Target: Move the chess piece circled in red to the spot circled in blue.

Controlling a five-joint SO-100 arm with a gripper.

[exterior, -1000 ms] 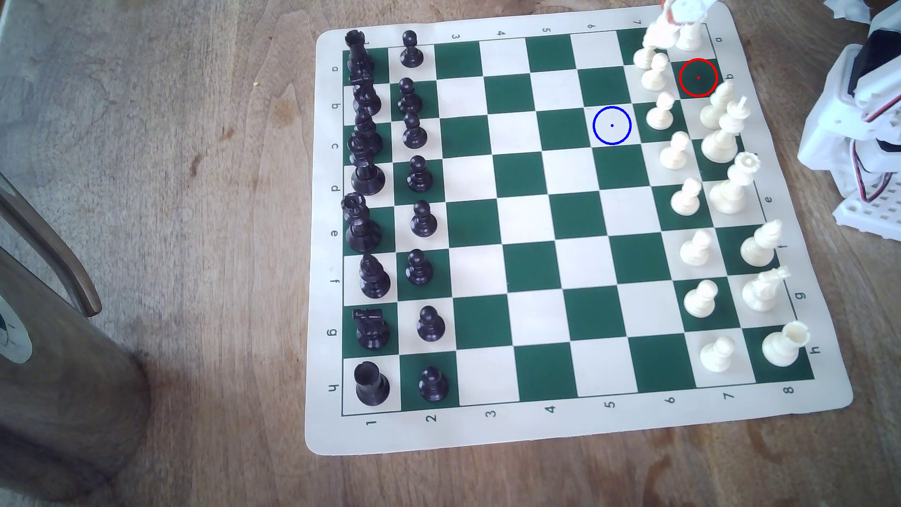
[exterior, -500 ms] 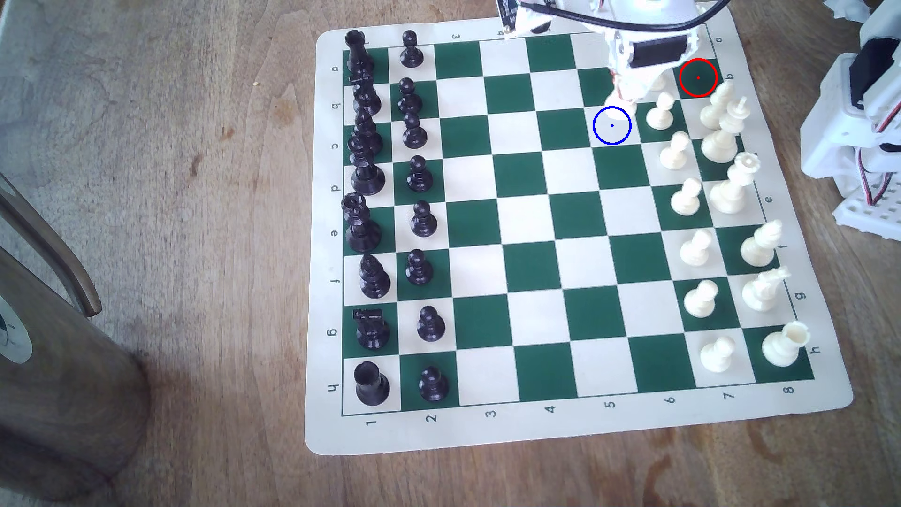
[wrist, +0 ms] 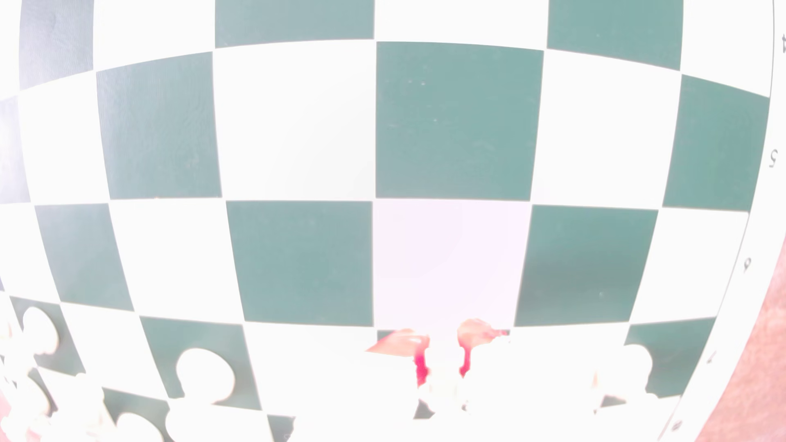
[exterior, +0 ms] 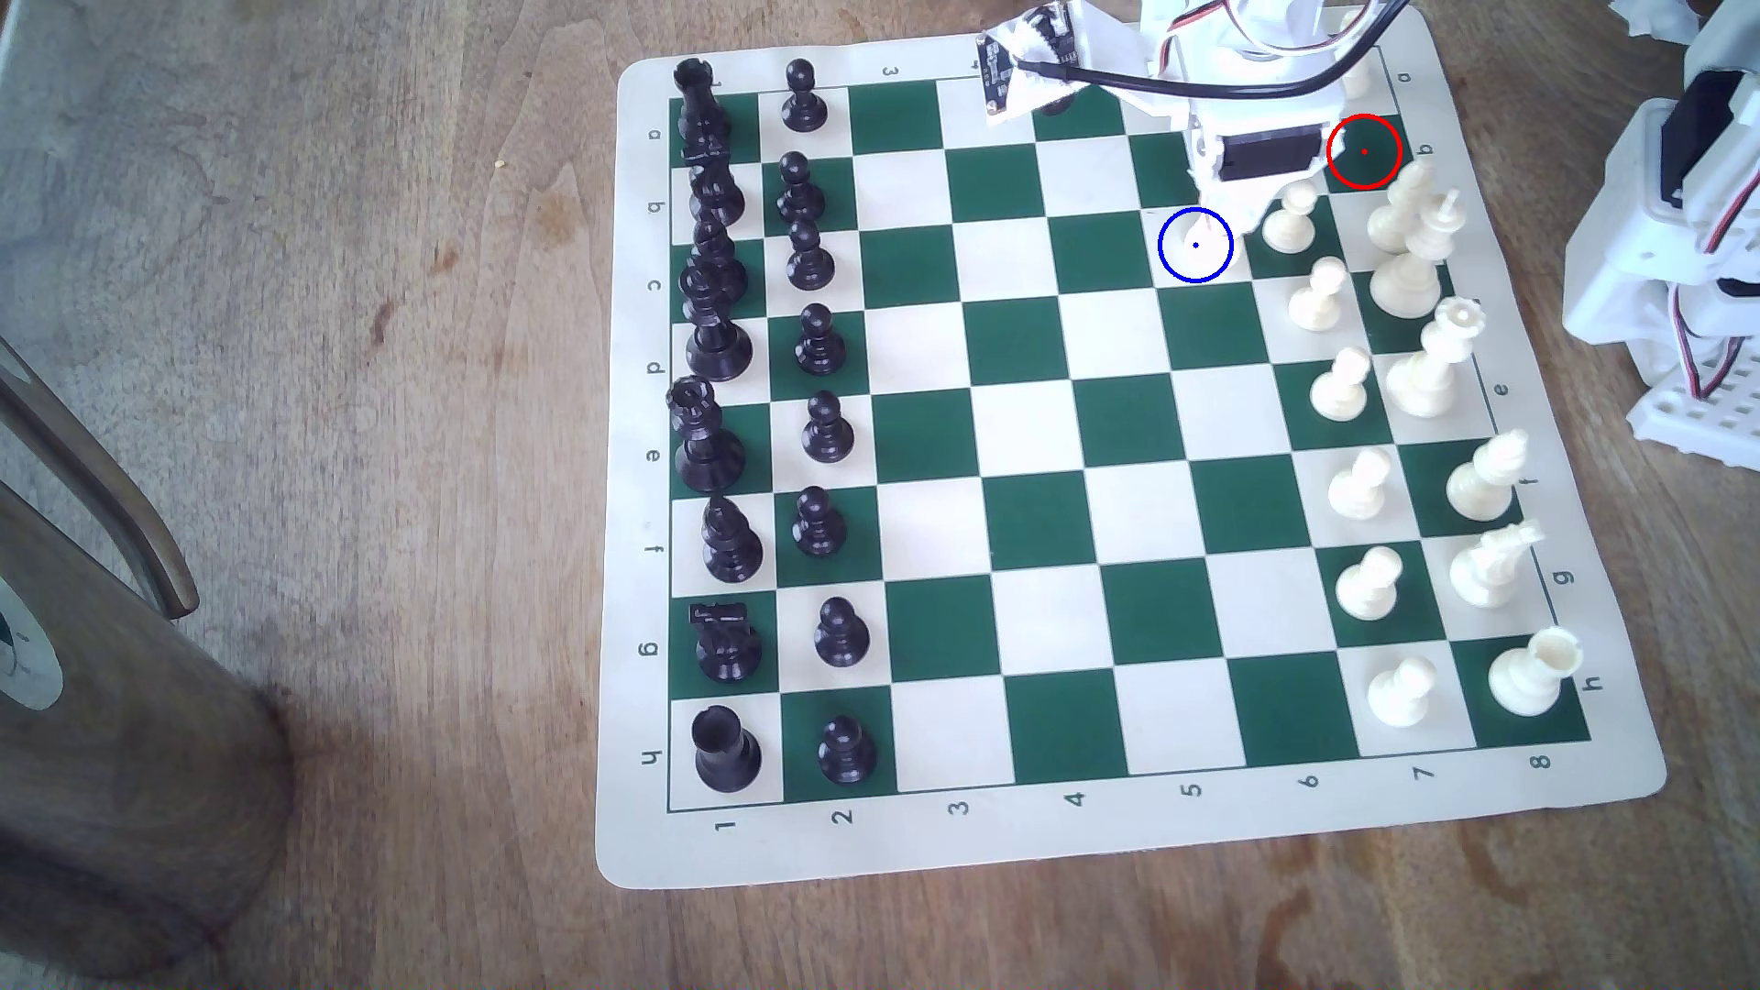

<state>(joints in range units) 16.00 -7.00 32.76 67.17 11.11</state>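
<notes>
Gripping the knight (exterior: 1208, 227) over the blue-ringed square (exterior: 1181, 271), fingers (wrist: 419, 365) crowd cream pawns (exterior: 1290, 221).

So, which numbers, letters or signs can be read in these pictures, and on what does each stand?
"1 2 3 4 5 6 7 8": near border of the cream and green vinyl chess mat.
"h g f e d c b a": border at the exterior view's left, rotated.
"b", "e", "g", "h": border at the exterior view's right; "a" and "f" unclear.
"3": far border; the others blurred.
"5", "6": border in the wrist view; the rest too washed out.
</notes>
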